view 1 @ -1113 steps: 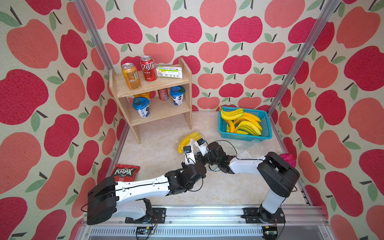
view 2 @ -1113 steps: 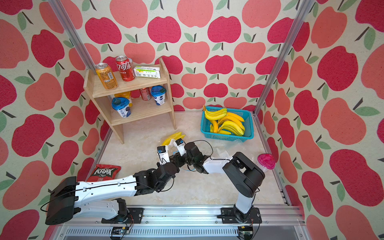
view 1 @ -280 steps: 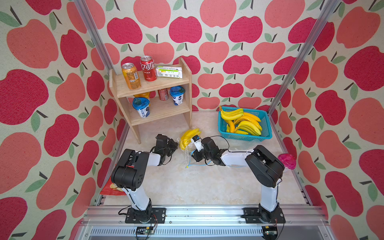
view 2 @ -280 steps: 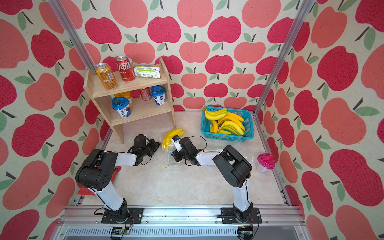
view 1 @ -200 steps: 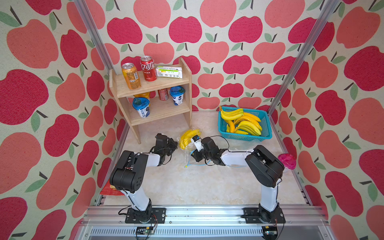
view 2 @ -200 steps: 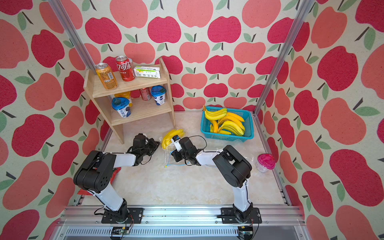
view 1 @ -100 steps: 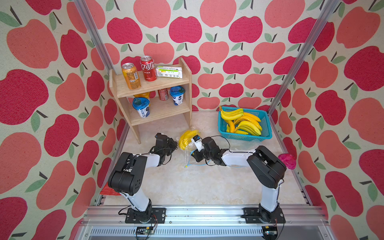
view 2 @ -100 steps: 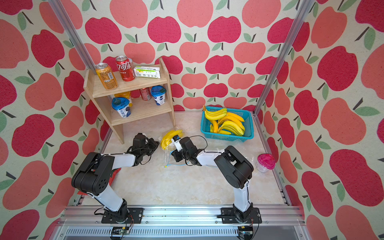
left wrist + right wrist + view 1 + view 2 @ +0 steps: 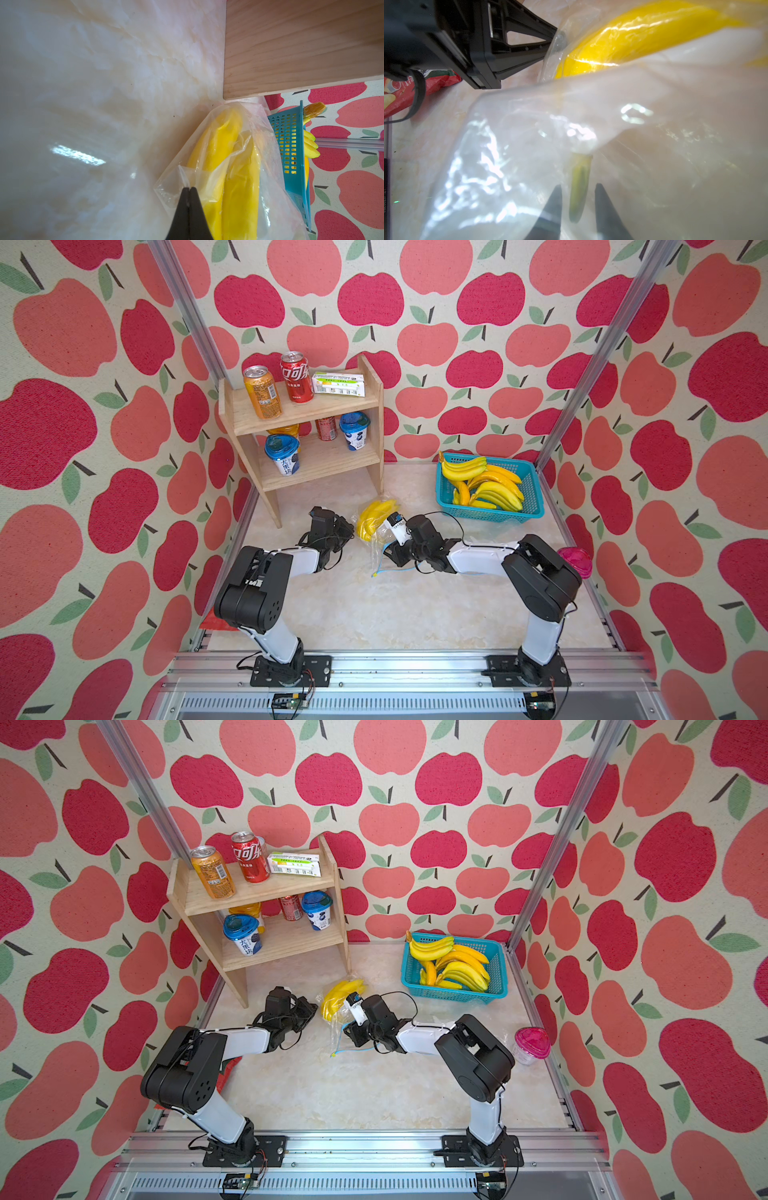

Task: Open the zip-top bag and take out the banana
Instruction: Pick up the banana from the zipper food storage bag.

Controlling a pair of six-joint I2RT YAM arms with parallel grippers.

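Two grippers meet at the zip-top bag (image 9: 379,556), which lies on the marble table (image 9: 395,614) toward 12 o'clock of its centre in both top views, with the banana (image 9: 371,517) inside it. I see the left gripper (image 9: 348,531) at the bag's 9 o'clock, the right gripper (image 9: 384,540) at its 3 o'clock, and the basket (image 9: 533,506) at 2 o'clock.

Left wrist: jaws pressed together, pinching a fold of the bag beside the banana.

Right wrist: jaws spread, one on each side of the green stem (image 9: 579,187), seen through the bag, with a gap on each side.
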